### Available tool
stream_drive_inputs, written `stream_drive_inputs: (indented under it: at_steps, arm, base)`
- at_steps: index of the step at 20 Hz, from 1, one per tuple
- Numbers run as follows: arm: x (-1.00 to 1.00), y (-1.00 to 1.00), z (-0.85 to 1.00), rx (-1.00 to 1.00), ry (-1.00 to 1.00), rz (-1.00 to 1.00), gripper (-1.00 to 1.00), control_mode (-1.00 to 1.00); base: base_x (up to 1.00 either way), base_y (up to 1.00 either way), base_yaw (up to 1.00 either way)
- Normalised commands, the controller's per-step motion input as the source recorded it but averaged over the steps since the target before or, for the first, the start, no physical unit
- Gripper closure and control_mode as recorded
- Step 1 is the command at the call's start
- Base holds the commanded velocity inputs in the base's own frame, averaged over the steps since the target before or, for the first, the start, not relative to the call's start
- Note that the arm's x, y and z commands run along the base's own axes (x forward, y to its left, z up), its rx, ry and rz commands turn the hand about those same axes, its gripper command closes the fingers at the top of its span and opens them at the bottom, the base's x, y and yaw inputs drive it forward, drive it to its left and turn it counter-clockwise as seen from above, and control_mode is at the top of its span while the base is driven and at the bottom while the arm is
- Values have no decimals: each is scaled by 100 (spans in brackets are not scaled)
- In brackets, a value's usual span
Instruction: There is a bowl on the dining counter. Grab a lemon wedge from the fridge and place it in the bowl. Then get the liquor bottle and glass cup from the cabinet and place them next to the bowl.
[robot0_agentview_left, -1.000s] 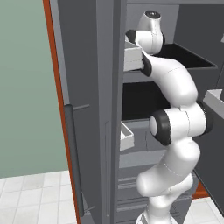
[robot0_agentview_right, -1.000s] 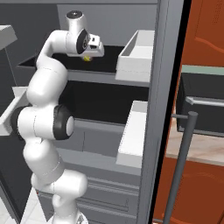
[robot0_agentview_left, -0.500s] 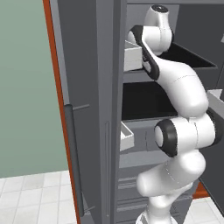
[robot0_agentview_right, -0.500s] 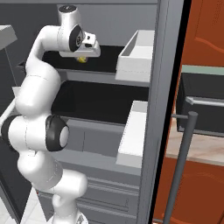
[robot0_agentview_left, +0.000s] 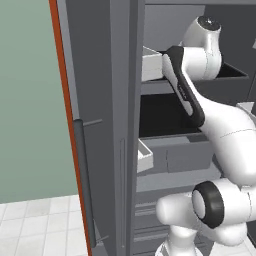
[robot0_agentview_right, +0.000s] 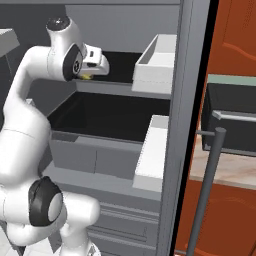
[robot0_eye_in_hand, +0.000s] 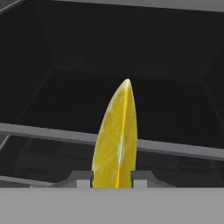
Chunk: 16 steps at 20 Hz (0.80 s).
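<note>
My gripper (robot0_eye_in_hand: 111, 183) is shut on a yellow lemon wedge (robot0_eye_in_hand: 117, 140), which stands upright between the two fingertips with its pointed end away from the hand. In the right base view the gripper (robot0_agentview_right: 92, 75) hangs just over the front of the upper fridge shelf (robot0_agentview_right: 117, 89), with the lemon wedge (robot0_agentview_right: 86, 77) showing as a yellow sliver under the hand. The dark inside of the fridge lies behind the wedge. The bowl, liquor bottle and glass cup are out of view.
A white bin (robot0_agentview_right: 157, 67) stands on the shelf to the right of the hand, and another white bin (robot0_agentview_right: 152, 150) sits lower. The open fridge door (robot0_agentview_left: 100, 125) with its long handle (robot0_agentview_left: 84, 180) stands at the left. A dark bar handle (robot0_agentview_right: 207, 185) rises at the right.
The hand has come a little lower and back toward the shelf's front edge, still holding the lemon wedge. The arm's upper links have swung with it.
</note>
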Motion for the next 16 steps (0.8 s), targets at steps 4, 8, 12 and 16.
stream_drive_inputs:
  at_steps: [4, 8, 12, 16]
  arm:
    - [-100, -24, 0, 0, -13, -3, 100, -100]
    - [-100, -28, 0, 0, -14, -3, 100, -100]
    - [-100, -28, 0, 0, -8, -2, 100, -100]
    - [-100, -18, 0, 0, 0, -1, 100, -100]
  base:
    - [0, 0, 0]
    - [0, 0, 0]
    - [0, 0, 0]
    - [0, 0, 0]
